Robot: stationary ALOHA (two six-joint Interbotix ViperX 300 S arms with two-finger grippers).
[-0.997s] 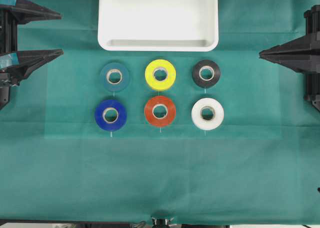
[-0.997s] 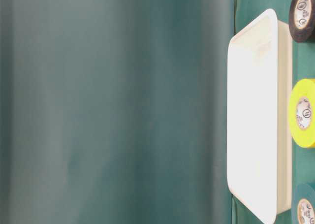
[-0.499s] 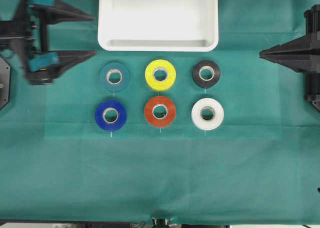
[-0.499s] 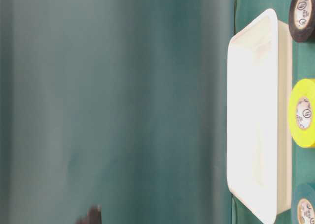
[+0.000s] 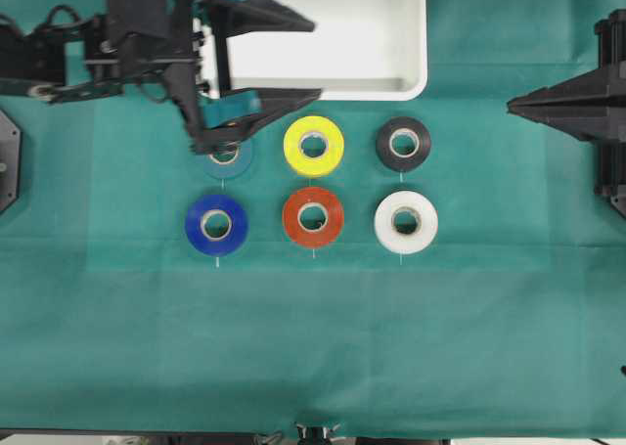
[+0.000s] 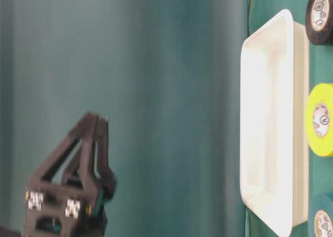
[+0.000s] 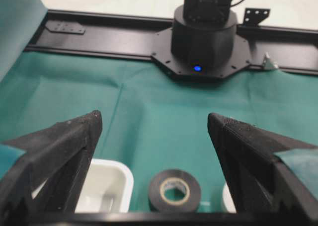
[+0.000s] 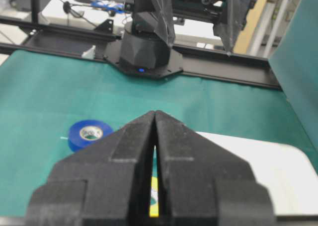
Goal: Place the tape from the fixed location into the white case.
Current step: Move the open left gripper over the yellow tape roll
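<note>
The yellow tape (image 5: 313, 145) lies flat in the middle of the back row of rolls, just in front of the white case (image 5: 411, 81). My left gripper (image 5: 315, 58) hangs open over the case's left part, its near finger's tip just behind the tape and apart from it. Nothing is between its fingers in the left wrist view (image 7: 153, 119). The table-level view shows the left gripper (image 6: 98, 117) up in the air, far from the case (image 6: 270, 117) and the tape (image 6: 320, 120). My right gripper (image 5: 511, 103) is shut and empty at the right edge; in its wrist view (image 8: 155, 114) a yellow sliver of the tape (image 8: 154, 201) shows through the slit.
Five other rolls lie on the green cloth: teal (image 5: 227, 161) partly under the left gripper, blue (image 5: 216, 224), orange-red (image 5: 313, 216), black (image 5: 403, 144) and white (image 5: 406, 222). The right arm's base (image 7: 203, 32) stands beyond the black roll (image 7: 175, 188).
My left arm has swung in from the left edge to the right, over the case's left side and the teal roll, jaws still open. The right arm has not moved.
</note>
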